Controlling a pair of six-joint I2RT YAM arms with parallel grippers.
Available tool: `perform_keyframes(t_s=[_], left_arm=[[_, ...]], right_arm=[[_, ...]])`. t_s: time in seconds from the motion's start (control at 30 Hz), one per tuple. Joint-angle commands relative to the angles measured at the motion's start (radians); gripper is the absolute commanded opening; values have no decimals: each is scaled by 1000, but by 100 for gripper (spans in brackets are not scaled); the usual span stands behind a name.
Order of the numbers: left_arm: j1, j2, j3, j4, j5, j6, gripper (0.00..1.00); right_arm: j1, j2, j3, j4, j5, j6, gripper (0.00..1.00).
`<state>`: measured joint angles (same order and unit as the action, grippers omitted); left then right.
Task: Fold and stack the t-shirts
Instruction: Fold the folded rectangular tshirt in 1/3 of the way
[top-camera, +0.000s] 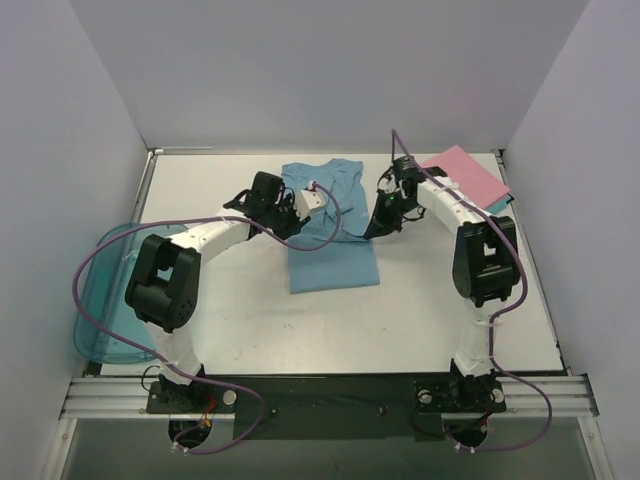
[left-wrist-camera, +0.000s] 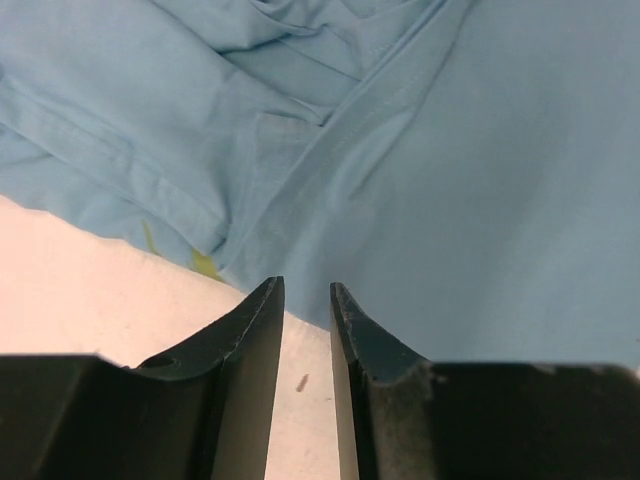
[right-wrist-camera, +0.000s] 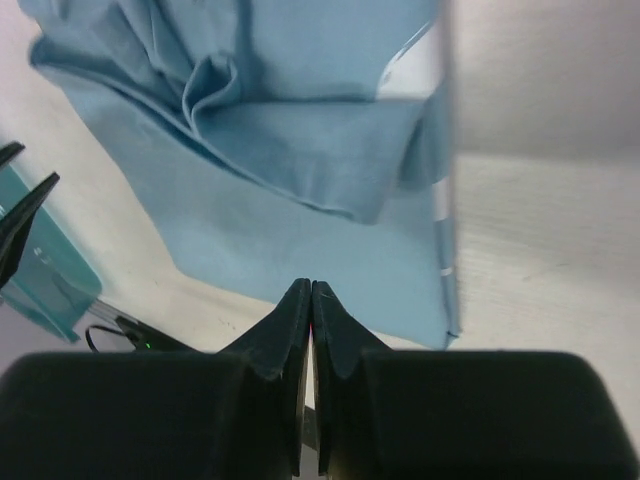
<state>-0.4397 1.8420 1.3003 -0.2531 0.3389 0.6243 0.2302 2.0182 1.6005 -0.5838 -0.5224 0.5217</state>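
White table (top-camera: 250, 320) | grey walls (top-camera: 320, 70) on 3 sides | blue t-shirt (top-camera: 335, 262) centre

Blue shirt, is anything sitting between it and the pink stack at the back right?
Yes. The right arm lies across that path, with the right gripper at the right edge of the blue shirt. Nothing else visible blocks the way to the pink stack.

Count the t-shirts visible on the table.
3: a light blue cloth t-shirt lying in the middle; a folded pink cloth t-shirt at the far right corner; a teal cloth one peeking out beneath it. More may hide underneath.
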Motion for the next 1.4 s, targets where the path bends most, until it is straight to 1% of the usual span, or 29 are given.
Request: perform_keyframes(t_s=[0.0, 0.1, 0.23, 0.3, 0.33, 0.37, 0.43, 0.5, 0.57, 0.63, 0.67, 0.73, 0.8, 0.83, 0.87, 0.9, 0.93, 0.97, 1.0, 1.03, 1.07, 1.1, 1.13, 1.17, 1.2, 1.23, 1.27, 1.3, 1.37], left_arm=[[-10, -61, -27, -35, 37, -66, 35], [-8, -70, -32, -46, 48, -63, 35], [-8, -82, -44, -43, 55, -63, 36], [-8, -89, -52, -35, 54, -61, 36], [-8, -90, -52, -34, 57, -60, 36], [-10, -95, -55, -32, 54, -58, 36], [-10, -101, -56, -35, 57, -52, 36], [-11, -109, -59, -43, 60, -40, 37], [-11, -119, -61, -58, 61, -26, 38], [-16, -135, -68, -81, 71, 1, 41], [-19, -138, -72, -110, 75, 46, 43], [-42, -156, -99, -159, 89, 119, 45], [-98, -185, -162, -198, 86, 199, 48], [-117, -193, -177, -212, 81, 225, 50], [-146, -204, -212, -221, 78, 276, 52], [-162, -208, -229, -230, 77, 302, 54], [-180, -213, -251, -218, 69, 316, 54], [-185, -213, -262, -156, 62, 295, 54], [-174, -205, -260, -99, 28, 187, 51], [-162, -198, -254, -10, 16, 133, 48], [-118, -175, -219, 21, 20, 29, 47], [-96, -161, -199, 69, 29, -13, 43], [-62, -130, -152, 84, 44, -88, 40], [-51, -110, -125, 103, 57, -122, 35], [-47, -86, -90, 106, 77, -132, 33], [-48, -67, -72, 104, 89, -141, 27], [-50, -43, -47, 104, 129, -153, 25], [-51, -35, -41, 118, 143, -199, 24], [-54, -10, -32, 162, 167, -273, 24]], right_arm=[[80, 37, -28, -77, -33, -14, 0], [92, 71, -7, -83, -7, -15, 0], [97, 181, 127, -117, 82, -52, 0], [92, 253, 290, -136, 139, -43, 0], [89, 302, 330, -142, 166, -37, 0], [89, 335, 422, -142, 195, -29, 0], [89, 400, 551, -142, 243, -22, 0], [81, 454, 663, -143, 269, -3, 0], [58, 465, 699, -143, 280, 26, 0], [31, 423, 669, -140, 283, 29, 0], [17, 397, 649, -142, 283, 23, 0], [3, 305, 554, -139, 288, -15, 0], [0, 191, 372, -136, 305, -80, 0], [0, 112, 307, -131, 312, -91, 1], [0, 81, 206, -128, 311, -107, 8], [1, 15, 144, -116, 286, -111, 10], [4, -13, 42, -78, 269, -124, 12], [15, -65, 3, -51, 222, -132, 10], [24, -85, -52, -15, 196, -149, 9], [40, -102, -63, 4, 155, -153, 6], [44, -93, -65, 25, 95, -155, 5], [46, -78, -56, 33, 64, -147, 0], [46, -47, -35, 64, 15, -112, 0], [46, -32, -30, 88, -14, -92, 0], [46, -1, -22, 155, -45, -47, 0], [47, 14, -14, 186, -56, -19, 0], [47, 57, 10, 225, -89, 21, 0], [49, 75, 22, 243, -102, 41, 0], [54, 129, 59, 278, -122, 77, 0]])
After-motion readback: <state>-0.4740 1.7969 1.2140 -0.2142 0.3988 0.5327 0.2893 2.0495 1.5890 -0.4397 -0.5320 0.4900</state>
